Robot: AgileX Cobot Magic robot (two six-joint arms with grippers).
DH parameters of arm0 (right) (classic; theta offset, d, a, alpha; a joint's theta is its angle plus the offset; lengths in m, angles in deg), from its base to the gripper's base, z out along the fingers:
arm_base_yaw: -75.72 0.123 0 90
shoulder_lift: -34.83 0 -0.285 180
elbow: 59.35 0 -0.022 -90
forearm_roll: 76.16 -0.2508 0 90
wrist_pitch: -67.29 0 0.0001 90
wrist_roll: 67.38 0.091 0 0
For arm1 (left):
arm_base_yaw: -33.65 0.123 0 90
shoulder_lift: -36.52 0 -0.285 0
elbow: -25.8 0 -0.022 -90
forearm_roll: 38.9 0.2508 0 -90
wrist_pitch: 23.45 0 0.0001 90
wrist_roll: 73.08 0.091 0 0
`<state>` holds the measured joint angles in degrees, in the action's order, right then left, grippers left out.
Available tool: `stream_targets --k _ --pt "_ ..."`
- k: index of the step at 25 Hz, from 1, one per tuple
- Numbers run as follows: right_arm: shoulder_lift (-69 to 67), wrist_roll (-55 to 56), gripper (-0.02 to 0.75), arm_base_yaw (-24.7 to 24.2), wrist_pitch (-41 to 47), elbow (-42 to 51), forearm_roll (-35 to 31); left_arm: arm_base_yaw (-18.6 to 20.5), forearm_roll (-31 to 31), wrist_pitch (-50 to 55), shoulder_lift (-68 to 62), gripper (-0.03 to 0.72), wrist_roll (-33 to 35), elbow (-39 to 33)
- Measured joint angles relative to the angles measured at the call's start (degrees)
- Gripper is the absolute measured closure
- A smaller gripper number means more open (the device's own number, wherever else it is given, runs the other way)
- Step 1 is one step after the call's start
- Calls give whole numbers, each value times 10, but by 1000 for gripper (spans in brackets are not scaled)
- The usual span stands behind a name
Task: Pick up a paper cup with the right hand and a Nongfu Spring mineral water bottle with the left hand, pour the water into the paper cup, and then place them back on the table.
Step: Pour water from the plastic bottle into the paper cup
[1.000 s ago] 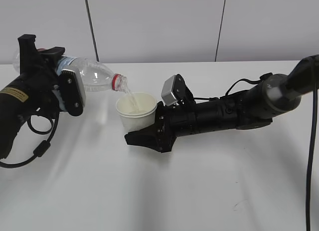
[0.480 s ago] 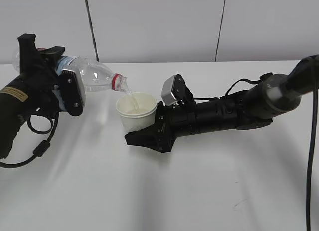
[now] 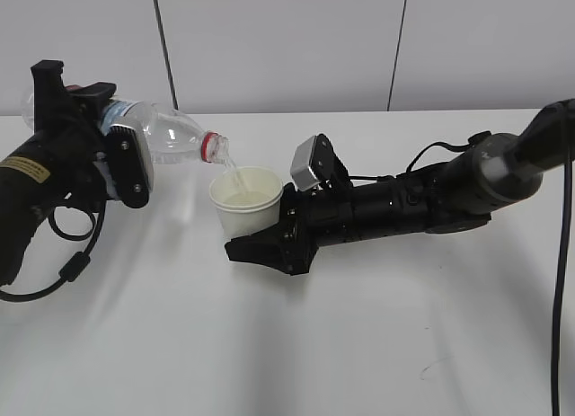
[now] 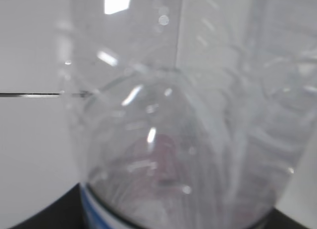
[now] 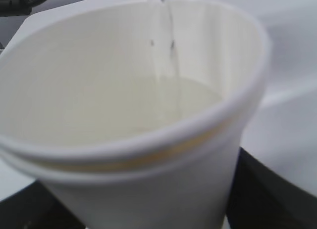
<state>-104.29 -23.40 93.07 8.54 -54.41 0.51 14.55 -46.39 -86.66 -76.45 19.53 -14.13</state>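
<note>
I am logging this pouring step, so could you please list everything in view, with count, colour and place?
Paper cup: one, off-white, left of centre, upright above the table in the right claw, water inside.
Water bottle: one, clear with red neck ring, uncapped, tipped with its mouth over the cup, a thin stream falling in.
Table: one, white, below both; small dark scuff near the front right.
Wall: pale panels with dark seams, behind the table.
Left claw: one, black, on the left, shut on the bottle's body.
Right claw: one, black with a silver-grey block, reaching in from the right, shut on the cup.

Tilted bottle (image 3: 171, 133) pouring into upright paper cup (image 3: 244, 201).
</note>
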Motion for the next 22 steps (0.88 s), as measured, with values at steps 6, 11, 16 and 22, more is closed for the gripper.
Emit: stream_targets --k 6,11,16,22 --pt "0 0 210 0 0 0 0 0 0 0 0 359 -14 0" --pt "0 -1 210 0 0 0 -1 -2 -1 -3 0 359 -50 0" --pt "0 -6 210 0 0 0 -9 -20 -3 -4 0 359 -78 0" --pt "0 -8 210 0 0 0 -18 -25 -14 15 0 359 -158 0"
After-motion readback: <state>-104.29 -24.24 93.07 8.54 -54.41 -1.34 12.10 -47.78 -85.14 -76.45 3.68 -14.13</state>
